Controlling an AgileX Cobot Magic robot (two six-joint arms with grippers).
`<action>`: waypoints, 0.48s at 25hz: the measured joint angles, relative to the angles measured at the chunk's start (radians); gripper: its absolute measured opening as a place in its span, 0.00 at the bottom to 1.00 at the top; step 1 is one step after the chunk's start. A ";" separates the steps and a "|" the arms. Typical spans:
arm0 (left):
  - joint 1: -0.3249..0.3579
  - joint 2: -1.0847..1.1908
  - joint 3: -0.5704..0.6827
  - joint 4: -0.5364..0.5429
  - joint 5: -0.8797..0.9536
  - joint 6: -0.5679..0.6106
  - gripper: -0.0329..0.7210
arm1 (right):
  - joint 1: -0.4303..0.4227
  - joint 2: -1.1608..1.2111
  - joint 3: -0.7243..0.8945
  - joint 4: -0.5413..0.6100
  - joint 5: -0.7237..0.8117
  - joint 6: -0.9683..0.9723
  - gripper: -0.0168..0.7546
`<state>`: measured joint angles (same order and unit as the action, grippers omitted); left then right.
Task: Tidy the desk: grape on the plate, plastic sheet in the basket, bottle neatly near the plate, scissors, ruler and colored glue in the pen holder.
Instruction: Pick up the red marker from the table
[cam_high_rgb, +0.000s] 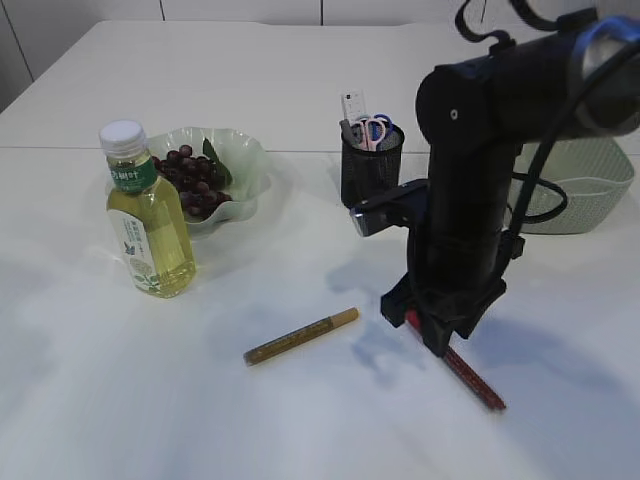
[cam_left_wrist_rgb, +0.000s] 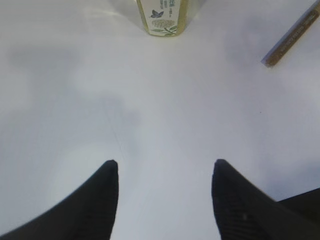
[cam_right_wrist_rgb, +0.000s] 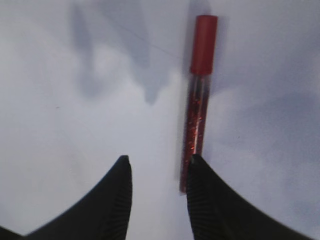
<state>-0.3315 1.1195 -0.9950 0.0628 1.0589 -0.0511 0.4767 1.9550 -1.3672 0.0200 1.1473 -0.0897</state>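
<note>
On the smooth white table (cam_high_rgb: 300, 420), the right gripper (cam_right_wrist_rgb: 157, 172) hangs low over the near-right area, its two black ribbed fingers (cam_right_wrist_rgb: 120, 190) parted with nothing between them — the slim red glitter glue tube (cam_right_wrist_rgb: 196, 115) lies just beside the right finger's tip, flat on the surface, its matte red cap pointing away from the camera. The left gripper (cam_left_wrist_rgb: 165, 175) also stands open and empty above bare tabletop, with the base of the bottle (cam_left_wrist_rgb: 162, 17) ahead of it. That clear plastic bottle (cam_high_rgb: 148, 215) of pale yellow liquid stands upright at the left, white-capped, just in front of the wavy-rimmed translucent green plate (cam_high_rgb: 245, 165) holding a bunch of dark grapes (cam_high_rgb: 190, 180). A thin gold glue pen (cam_high_rgb: 302, 336) lies at a slant near the middle. Farther back, a black mesh pen holder (cam_high_rgb: 370, 170) carries pink-handled scissors (cam_high_rgb: 372, 128) and a white ruler (cam_high_rgb: 354, 104) — to the right, partly behind the arm, sits a pale green woven basket (cam_high_rgb: 590, 185).
</note>
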 joint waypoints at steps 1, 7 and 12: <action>0.000 0.000 0.000 0.000 0.000 0.000 0.62 | 0.000 0.013 0.000 -0.020 -0.007 0.007 0.41; 0.000 0.000 0.000 0.000 0.008 0.000 0.62 | 0.000 0.056 0.000 -0.062 -0.027 0.025 0.41; 0.000 0.000 0.000 0.000 0.013 0.000 0.62 | 0.000 0.083 0.000 -0.064 -0.098 0.027 0.41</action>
<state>-0.3315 1.1195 -0.9950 0.0628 1.0722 -0.0511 0.4767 2.0378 -1.3672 -0.0441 1.0491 -0.0628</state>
